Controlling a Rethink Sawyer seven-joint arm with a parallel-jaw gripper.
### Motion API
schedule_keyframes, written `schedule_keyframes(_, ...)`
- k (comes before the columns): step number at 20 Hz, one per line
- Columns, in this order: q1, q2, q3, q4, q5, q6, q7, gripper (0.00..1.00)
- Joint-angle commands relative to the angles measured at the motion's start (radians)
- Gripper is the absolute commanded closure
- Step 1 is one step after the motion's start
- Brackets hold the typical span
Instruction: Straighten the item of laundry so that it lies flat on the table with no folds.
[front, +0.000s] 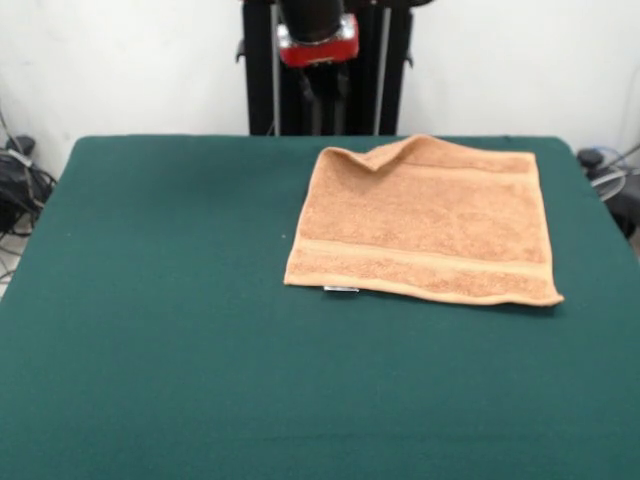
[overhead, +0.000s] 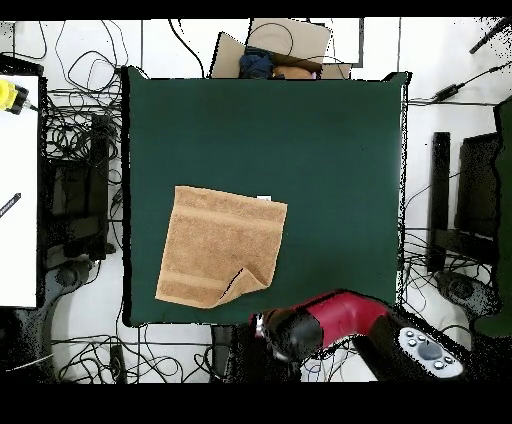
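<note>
green table (front: 160, 330) | towel (front: 425, 230) corner folded | cables (overhead: 75, 130) around, seemingly floor

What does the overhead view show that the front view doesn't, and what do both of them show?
Only the overhead view shows the cardboard box beyond the table's far edge and the red and black robot arm from above. Only the front view shows the white wall behind the pedestal. Both show the tangled cables beside the table and the tan-orange terry hand towel on the dark green cloth-covered table, one corner folded over near the robot, with its small white tag.
</note>
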Motion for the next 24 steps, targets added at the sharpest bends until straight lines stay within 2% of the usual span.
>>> schedule_keyframes(1, 0.308, 0.193, -0.274, -0.041, -0.274, -0.423, 0.300, 0.00)
schedule_keyframes(3, 0.488, 0.280, -0.438, -0.105, -0.234, -0.633, 0.359, 0.00)
schedule_keyframes(4, 0.562, 0.328, -0.510, -0.124, -0.179, -0.736, 0.351, 0.00)
schedule_keyframes(7, 0.654, 0.374, -0.599, -0.102, -0.013, -0.897, 0.276, 0.00)
schedule_keyframes(9, 0.654, 0.330, -0.598, -0.068, 0.037, -0.902, 0.239, 0.00)
schedule_keyframes(14, 0.517, 0.121, -0.455, 0.036, 0.093, -0.708, 0.155, 0.00)
schedule_keyframes(17, 0.432, 0.044, -0.365, 0.075, 0.131, -0.611, 0.115, 0.00)
schedule_keyframes(20, 0.390, 0.037, -0.319, 0.065, 0.145, -0.559, 0.087, 0.00)
schedule_keyframes(24, 0.413, 0.105, -0.365, 0.006, 0.108, -0.612, 0.098, 0.00)
